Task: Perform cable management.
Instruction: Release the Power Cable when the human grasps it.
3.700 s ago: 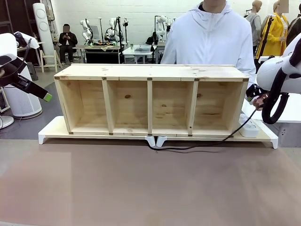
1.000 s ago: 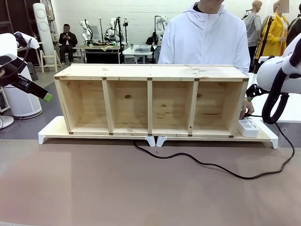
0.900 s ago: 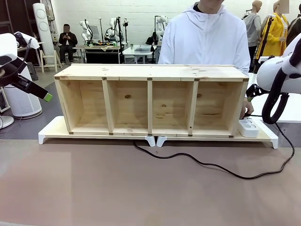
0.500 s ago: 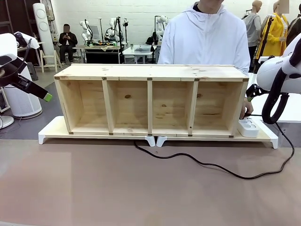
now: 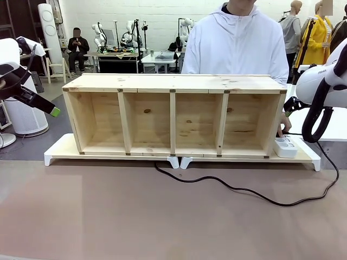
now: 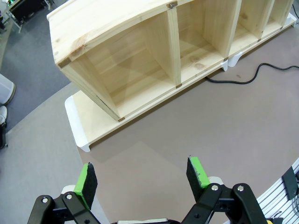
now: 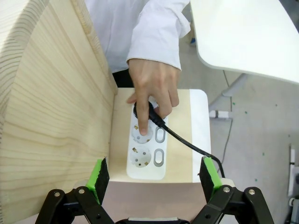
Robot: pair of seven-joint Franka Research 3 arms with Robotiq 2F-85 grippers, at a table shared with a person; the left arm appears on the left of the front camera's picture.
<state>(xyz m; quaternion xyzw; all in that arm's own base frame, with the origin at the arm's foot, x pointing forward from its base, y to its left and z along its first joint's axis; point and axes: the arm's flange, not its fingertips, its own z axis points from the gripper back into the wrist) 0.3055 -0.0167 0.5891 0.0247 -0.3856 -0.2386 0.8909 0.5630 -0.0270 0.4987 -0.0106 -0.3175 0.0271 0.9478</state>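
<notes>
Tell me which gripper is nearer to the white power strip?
Right. The right gripper hangs open just above the power strip; the left gripper is open beyond the shelf's opposite end.

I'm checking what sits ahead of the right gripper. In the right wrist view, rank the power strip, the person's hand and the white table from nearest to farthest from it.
From the right gripper:
1. Power strip, just ahead on the board.
2. Person's hand, at the strip's far end, on the cable plug.
3. White table, beyond, to the upper right.
</notes>
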